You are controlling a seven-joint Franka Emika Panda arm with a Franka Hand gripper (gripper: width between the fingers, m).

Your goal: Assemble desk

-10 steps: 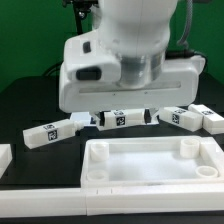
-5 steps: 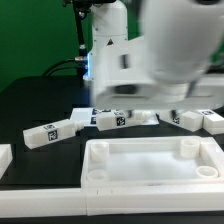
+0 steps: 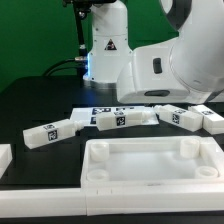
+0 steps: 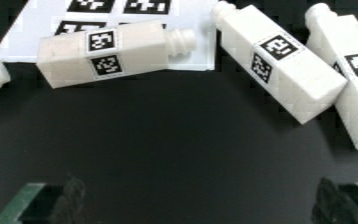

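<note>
End effector (image 4: 202, 203) open, empty. White rimmed plastic desk top (image 3: 150, 183): corner sockets (image 3: 185, 148) unfilled. Short white tagged legs (image 3: 48, 133) loose on black worktop (image 3: 30, 102).

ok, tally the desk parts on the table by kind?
desk top: 1
legs: 4
total: 5

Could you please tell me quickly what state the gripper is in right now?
Gripper: open, jaws wide apart, holding nothing.
</note>
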